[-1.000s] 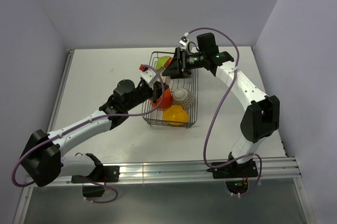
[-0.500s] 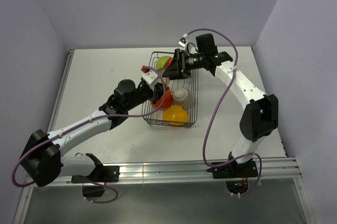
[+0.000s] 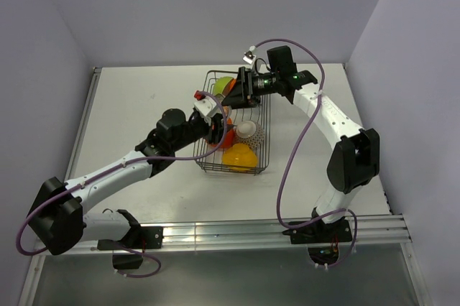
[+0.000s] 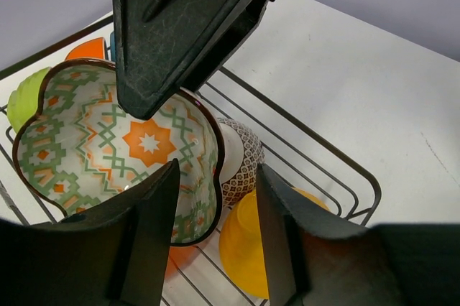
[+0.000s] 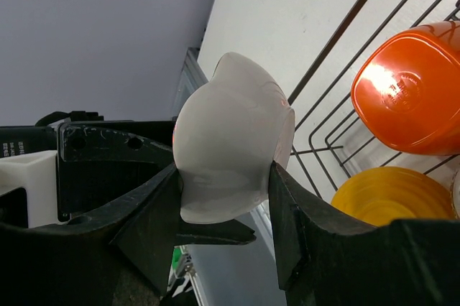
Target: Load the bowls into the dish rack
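Observation:
The scalloped floral bowl (image 4: 122, 144) hangs tilted over the dish rack (image 4: 309, 141), its white underside (image 5: 230, 133) pinched between both fingers of my right gripper (image 5: 224, 168), which is shut on it. My left gripper (image 4: 217, 169) is open; the bowl's rim stands between its fingers, close to the left one and apart from the right. In the top view both grippers meet over the rack (image 3: 262, 116), left gripper (image 3: 218, 121) below right gripper (image 3: 231, 95). In the rack lie a yellow bowl (image 4: 251, 248), a red-orange bowl (image 5: 410, 87) and a grey-brown patterned bowl (image 4: 241, 159).
A yellow-green bowl (image 3: 223, 85) sits at the rack's far end. White tabletop (image 3: 144, 105) spreads left and right of the rack, with grey walls around it and a metal rail (image 3: 251, 230) along the near edge.
My left gripper's jaws have opened off the scalloped bowl's rim. The right gripper has closed slightly on the bowl. Both arms have barely shifted.

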Tool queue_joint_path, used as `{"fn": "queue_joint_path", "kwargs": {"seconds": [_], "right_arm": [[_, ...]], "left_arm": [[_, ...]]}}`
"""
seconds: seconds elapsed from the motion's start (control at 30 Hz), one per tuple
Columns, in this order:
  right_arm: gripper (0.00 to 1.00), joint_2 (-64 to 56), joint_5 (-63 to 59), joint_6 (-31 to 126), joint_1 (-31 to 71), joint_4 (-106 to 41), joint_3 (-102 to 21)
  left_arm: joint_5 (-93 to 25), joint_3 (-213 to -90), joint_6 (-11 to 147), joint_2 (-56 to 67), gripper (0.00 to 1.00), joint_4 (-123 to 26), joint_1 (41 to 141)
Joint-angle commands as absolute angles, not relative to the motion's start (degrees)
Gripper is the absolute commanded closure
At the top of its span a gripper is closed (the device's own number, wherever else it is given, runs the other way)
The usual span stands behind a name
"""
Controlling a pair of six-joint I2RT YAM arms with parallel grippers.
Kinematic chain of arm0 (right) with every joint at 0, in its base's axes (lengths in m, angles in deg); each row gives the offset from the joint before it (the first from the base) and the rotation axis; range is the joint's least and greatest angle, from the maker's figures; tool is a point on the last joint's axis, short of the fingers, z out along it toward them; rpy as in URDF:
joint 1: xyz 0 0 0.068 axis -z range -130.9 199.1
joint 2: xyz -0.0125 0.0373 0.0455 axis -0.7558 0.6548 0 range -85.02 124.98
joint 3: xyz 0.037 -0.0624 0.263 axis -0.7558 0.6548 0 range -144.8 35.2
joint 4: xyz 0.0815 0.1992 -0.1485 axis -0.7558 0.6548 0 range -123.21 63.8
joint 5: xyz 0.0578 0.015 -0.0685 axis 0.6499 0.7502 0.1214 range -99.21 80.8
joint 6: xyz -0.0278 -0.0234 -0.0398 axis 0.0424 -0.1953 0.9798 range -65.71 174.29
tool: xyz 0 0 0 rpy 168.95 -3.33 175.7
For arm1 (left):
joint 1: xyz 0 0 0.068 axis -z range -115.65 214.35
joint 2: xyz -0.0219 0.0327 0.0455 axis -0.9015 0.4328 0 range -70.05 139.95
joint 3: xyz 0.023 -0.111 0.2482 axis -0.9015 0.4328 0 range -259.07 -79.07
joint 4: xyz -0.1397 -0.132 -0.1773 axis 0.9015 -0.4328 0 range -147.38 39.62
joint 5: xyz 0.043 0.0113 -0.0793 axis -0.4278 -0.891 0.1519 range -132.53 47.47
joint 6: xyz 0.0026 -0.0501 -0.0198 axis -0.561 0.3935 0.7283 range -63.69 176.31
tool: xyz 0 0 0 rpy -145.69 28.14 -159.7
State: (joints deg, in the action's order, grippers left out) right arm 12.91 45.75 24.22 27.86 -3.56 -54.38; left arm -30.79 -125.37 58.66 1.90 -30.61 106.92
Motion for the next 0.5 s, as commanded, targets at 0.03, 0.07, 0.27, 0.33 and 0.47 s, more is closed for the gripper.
{"fn": "queue_joint_path", "kwargs": {"seconds": [0.03,0.07,0.27,0.33,0.47], "right_arm": [[1.00,13.94,46.78,25.55,27.74,-4.47,-57.35],[1.00,13.86,46.52,26.16,27.65,-4.29,-57.44],[1.00,14.03,44.06,28.44,27.74,-2.62,-57.61],[1.00,14.03,43.27,29.15,27.74,-2.10,-57.70],[1.00,13.68,41.42,31.51,27.74,-1.13,-57.88]], "left_arm": [[-30.32,-127.50,58.42,0.53,0.46,-30.16,106.98],[-30.49,-127.41,58.42,0.36,0.46,-30.33,106.98],[-31.46,-127.14,58.15,-1.57,0.36,-31.91,106.89],[-30.67,-127.14,58.85,-3.32,0.31,-32.62,106.63],[-26.38,-127.76,60.34,-7.81,0.28,-37.18,104.18]]}}
